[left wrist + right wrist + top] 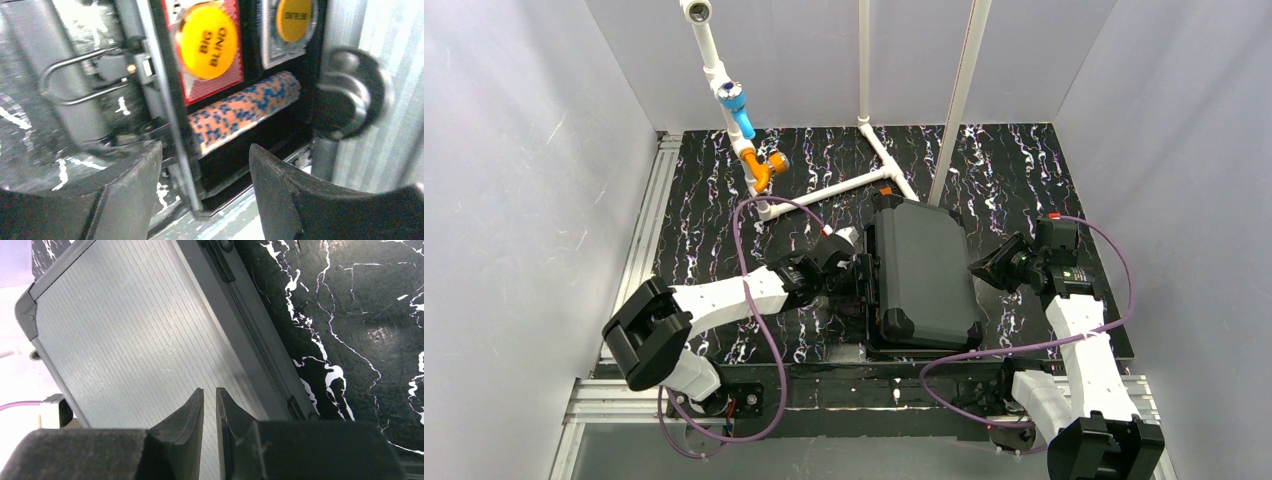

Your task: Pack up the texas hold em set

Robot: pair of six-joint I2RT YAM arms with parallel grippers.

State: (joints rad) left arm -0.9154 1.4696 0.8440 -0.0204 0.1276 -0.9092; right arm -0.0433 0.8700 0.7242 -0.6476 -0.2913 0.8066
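Black hard-shell case (921, 275) lying mid-worktop (1024, 170), flanked by left claw (860, 280) and right claw (986, 268). Left wrist: jaws wide and empty at the case's edge, orange-and-blue chip row (245, 110) and yellow blind button (209, 42) bedded inside, lid seemingly ajar. Right wrist: fingers pinched together on nothing, over the ribbed lid (130, 340). Likely heavy, rigid, slick; best pressed shut at the lid's rim.

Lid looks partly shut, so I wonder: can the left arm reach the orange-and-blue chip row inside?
Probably yes: the open left gripper faces the chip row directly through the gap, nothing between.
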